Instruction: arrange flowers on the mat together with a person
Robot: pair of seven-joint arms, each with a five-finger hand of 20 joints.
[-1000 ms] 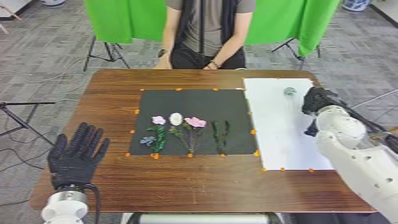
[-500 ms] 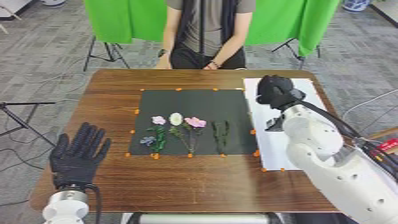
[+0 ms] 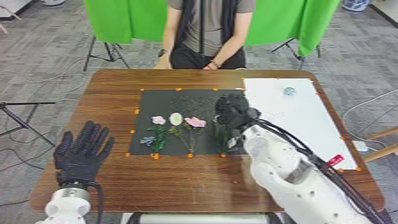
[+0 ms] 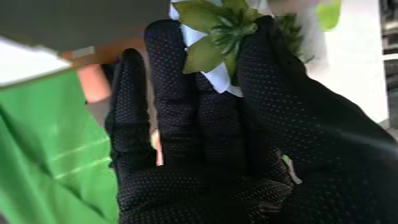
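Green cloth [image 3: 115, 22] behind a brown table [image 3: 191, 187], and a bloom pinched over the mat

Between thumb and fingers of the right hand [image 3: 234, 114] is a flower [image 4: 204, 59], its broad green leaves around a dark green centre, something pale showing beneath them. That hand is clamped on it, over the right part of the black mat [image 3: 171, 99], above the green stems [image 3: 221, 143] that lie toward the near right corner.

The step in hand looks to be setting this bloom at the head of those stems. It would go well with the fingertips lowered straight and slowly, the petals turned up and the leafy back down, and the grip eased only once the flower touches the mat. Opening wide could flick it aside; a low sweep could drag the stems crooked. Lining it up with its neighbours should keep the row even.

Next to the stems, to the left, lie the larger pink flower [image 3: 195, 122], the white one [image 3: 176, 119] and the smaller pink one [image 3: 158, 120], with a blue bloom [image 3: 148, 141] near the mat's near left corner. Beyond the mat's right edge is a white sheet [image 3: 306, 127]. The left hand [image 3: 82, 152] lies with fingers straight and a little apart, by the table's left edge
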